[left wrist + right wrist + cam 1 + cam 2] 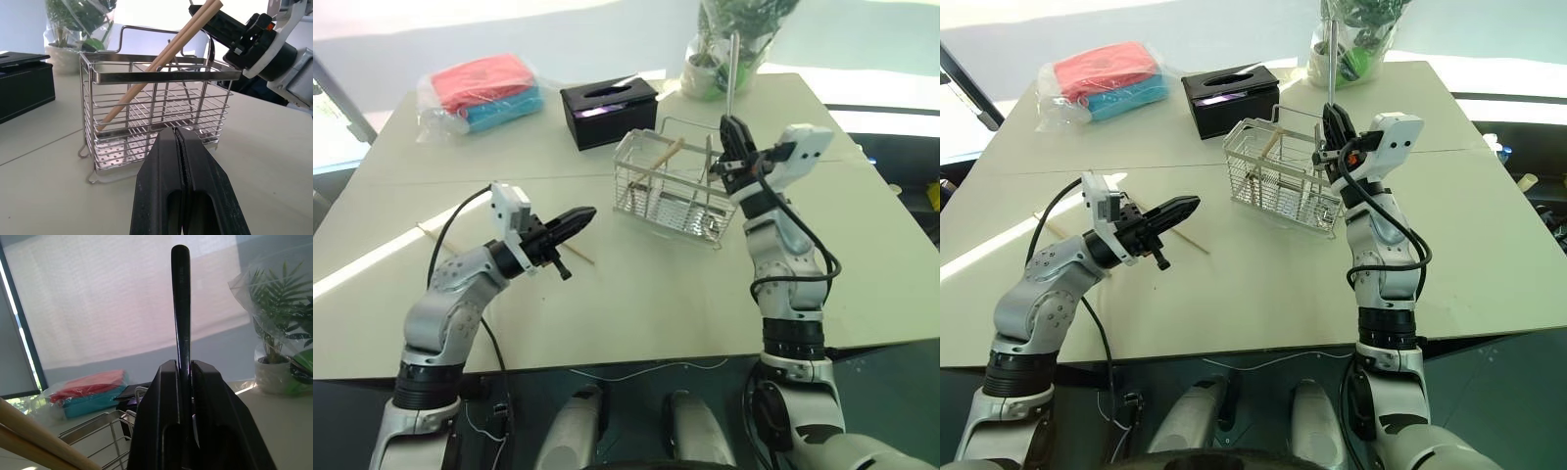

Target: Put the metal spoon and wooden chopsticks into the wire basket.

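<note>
The wire basket [651, 191] stands on the table's middle, slightly right. Two wooden chopsticks [161, 61] lean inside it, their tips sticking out over the rim. My right gripper [733, 125] hovers over the basket's right end, shut on the metal spoon [733, 69]. The spoon's handle stands upright above the fingers [168, 382]; its lower end is hidden behind the gripper and the basket wires. My left gripper [585, 214] is shut and empty, held above the table to the left of the basket and pointing at it.
A black tissue box [607, 110] sits behind the basket. A plastic bag of red and blue cloths [484, 90] lies at the far left, and a wrapped potted plant [724, 49] at the far edge. A thin wooden stick [579, 258] lies under my left arm.
</note>
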